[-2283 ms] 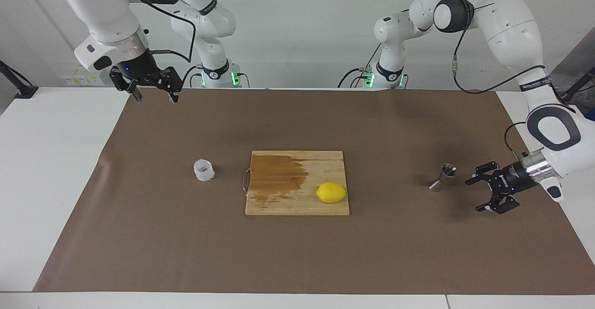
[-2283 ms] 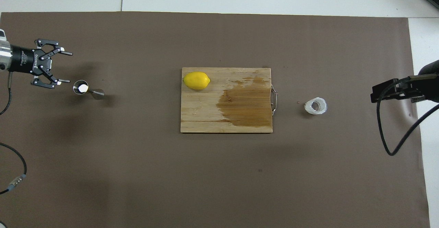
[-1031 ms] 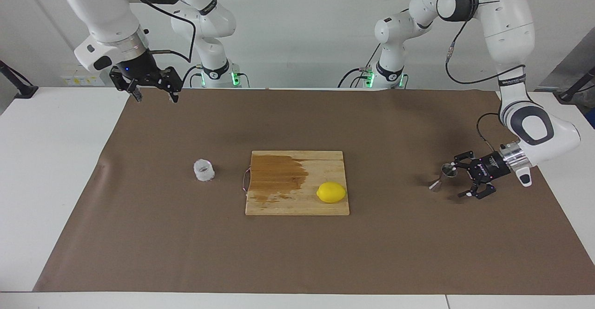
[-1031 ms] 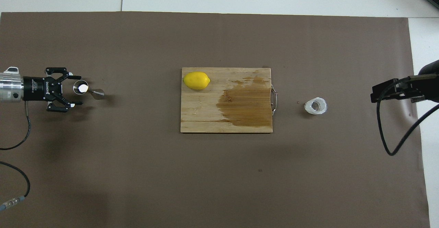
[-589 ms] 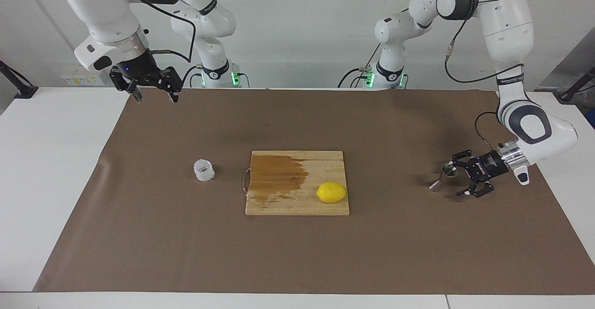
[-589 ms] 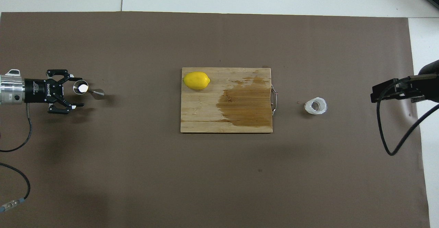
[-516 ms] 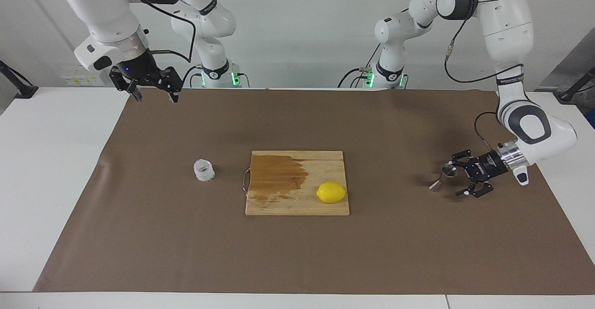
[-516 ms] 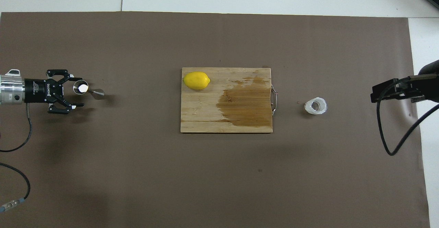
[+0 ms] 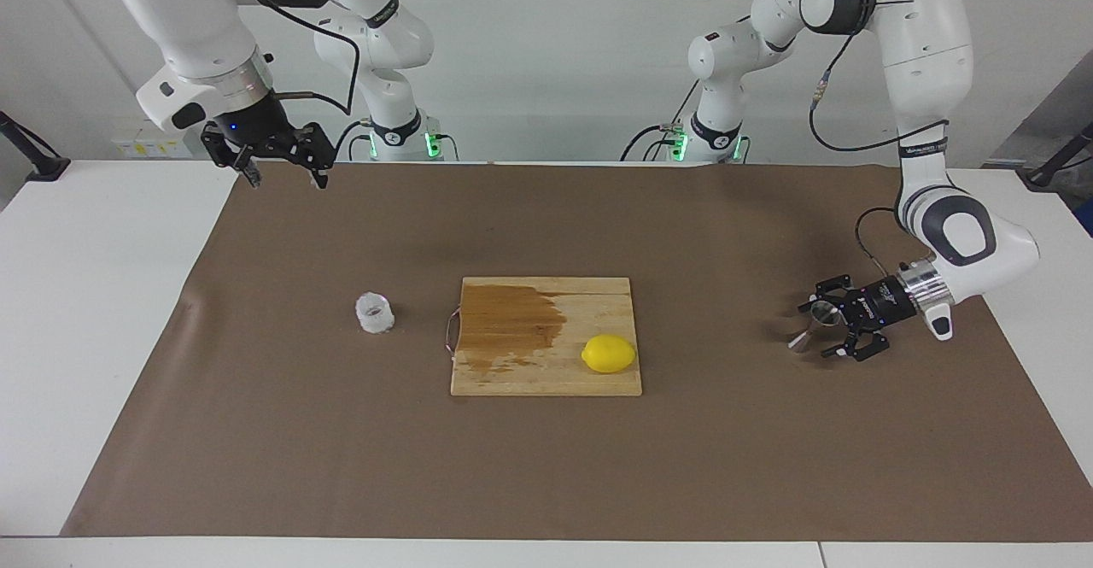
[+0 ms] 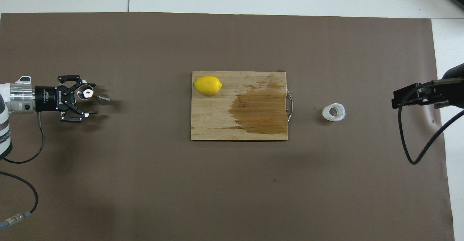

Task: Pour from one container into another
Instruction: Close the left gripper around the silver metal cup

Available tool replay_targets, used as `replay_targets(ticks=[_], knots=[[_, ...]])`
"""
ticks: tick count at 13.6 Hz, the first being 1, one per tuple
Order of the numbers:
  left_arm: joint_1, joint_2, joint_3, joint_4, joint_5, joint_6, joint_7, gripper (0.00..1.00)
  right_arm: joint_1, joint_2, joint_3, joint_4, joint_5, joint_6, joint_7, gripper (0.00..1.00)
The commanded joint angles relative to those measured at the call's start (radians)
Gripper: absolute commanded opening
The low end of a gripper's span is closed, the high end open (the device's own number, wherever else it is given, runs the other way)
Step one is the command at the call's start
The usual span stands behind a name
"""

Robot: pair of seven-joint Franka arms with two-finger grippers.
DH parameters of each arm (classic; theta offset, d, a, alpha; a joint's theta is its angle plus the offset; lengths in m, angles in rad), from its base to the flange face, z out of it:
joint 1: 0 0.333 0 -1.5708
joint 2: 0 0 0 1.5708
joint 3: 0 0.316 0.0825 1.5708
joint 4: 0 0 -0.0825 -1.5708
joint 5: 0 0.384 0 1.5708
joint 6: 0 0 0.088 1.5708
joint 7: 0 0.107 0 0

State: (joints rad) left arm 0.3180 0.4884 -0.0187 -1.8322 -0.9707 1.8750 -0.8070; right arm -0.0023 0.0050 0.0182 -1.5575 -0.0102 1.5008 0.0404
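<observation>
- Step: L gripper (image 9: 821,329) at the jigger (image 9: 815,324), fingers spread either side of it (not clamped yet) — jigger stands at the left arm's end of the table.
- Cup (image 9: 374,313) beside the board (image 9: 546,380), toward the right arm's end; R gripper (image 9: 282,177) waits raised, fingers apart.
- Next: close on the jigger w/o tipping it.

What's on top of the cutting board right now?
A lemon lies on the board, at its corner toward the left arm's end. A dark wet-looking stain covers the handle end. Nothing else.
</observation>
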Motion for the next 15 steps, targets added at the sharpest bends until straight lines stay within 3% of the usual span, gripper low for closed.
replay_targets(ticks=[1,7,10,15], knots=[[-0.011,-0.042,0.008,-0.05,-0.036,0.003,0.02,1.0,-0.005,-0.006,0.003,-0.001,0.003,-0.01,0.0,1.0],[-0.013,-0.051,0.008,-0.065,-0.081,-0.01,0.048,1.0,-0.005,-0.006,0.003,-0.001,0.003,-0.01,0.0,1.0],[-0.01,-0.056,0.009,-0.078,-0.102,-0.008,0.049,0.9,-0.005,-0.006,0.003,-0.001,0.003,-0.01,0.0,1.0],[0.003,-0.057,0.009,-0.085,-0.111,-0.01,0.049,0.52,-0.005,-0.006,0.003,-0.001,0.003,-0.01,0.0,1.0]])
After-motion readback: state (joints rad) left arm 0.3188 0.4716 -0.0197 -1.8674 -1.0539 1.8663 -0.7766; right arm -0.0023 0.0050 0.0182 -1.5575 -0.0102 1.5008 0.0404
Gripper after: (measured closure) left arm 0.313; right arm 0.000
